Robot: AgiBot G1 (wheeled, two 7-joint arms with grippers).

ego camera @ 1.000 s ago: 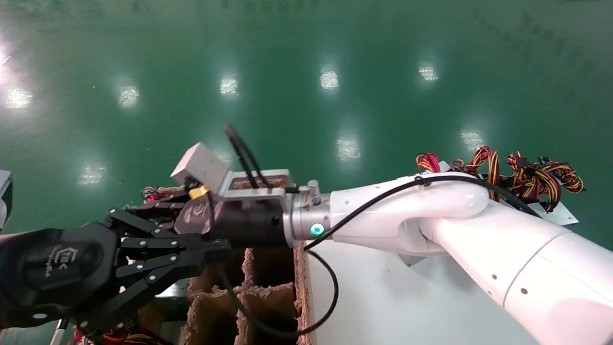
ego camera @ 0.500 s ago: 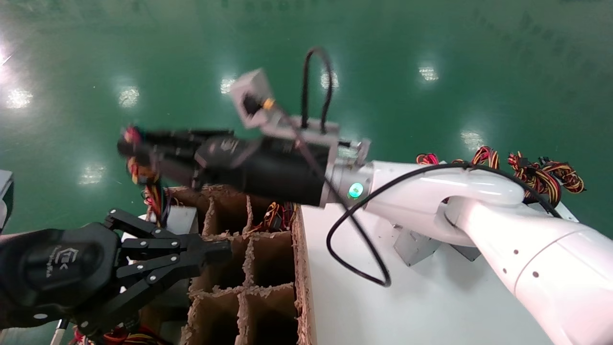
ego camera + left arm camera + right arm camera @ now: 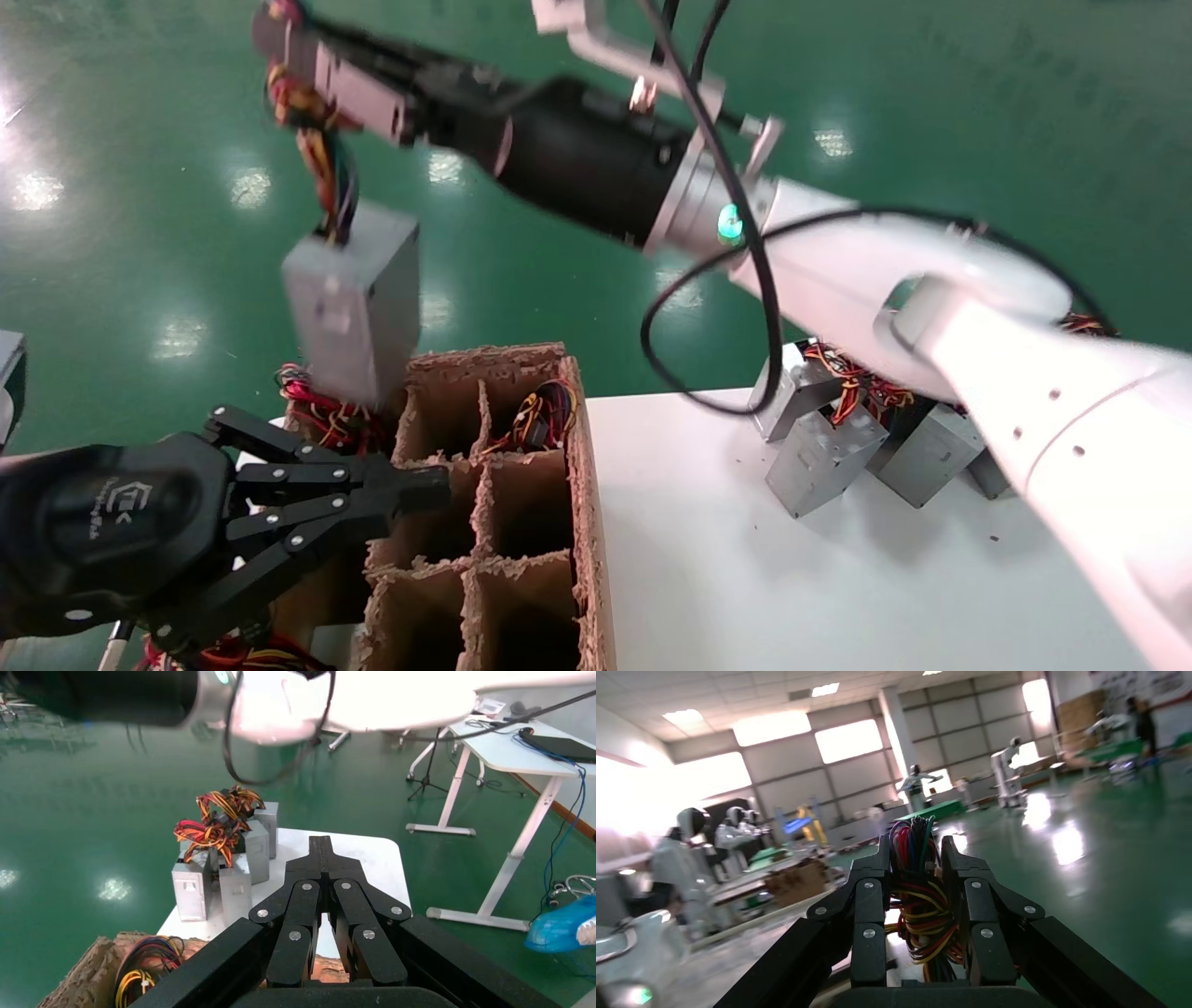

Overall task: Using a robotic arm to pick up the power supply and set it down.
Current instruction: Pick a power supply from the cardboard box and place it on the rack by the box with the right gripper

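The green floor [image 3: 577, 140] fills most of the head view, and the white counter [image 3: 745, 559] lies low beside a brown cardboard divider box [image 3: 503, 503] whose cells hold wire bundles. The robotic arm [image 3: 931, 308] — the right one — reaches high across the view, well above the box. Its right gripper [image 3: 307, 56] has its fingers [image 3: 870, 903] closed tight on a bundle of red, yellow and dark wires [image 3: 921, 903], pinched between them. Below those fingers the power supply [image 3: 354, 303] hangs from the wires, a grey metal box tilted in the air, its lower end just over the box's far corner cell. Far from those fingers, behind the arm, a cluster of other grey power supplies [image 3: 838, 447] stands on the counter with tangled wiring on top. The left gripper [image 3: 410, 489] is parked low at the near side of the divider box — its fingers [image 3: 323, 881] pressed together, with nothing between them.
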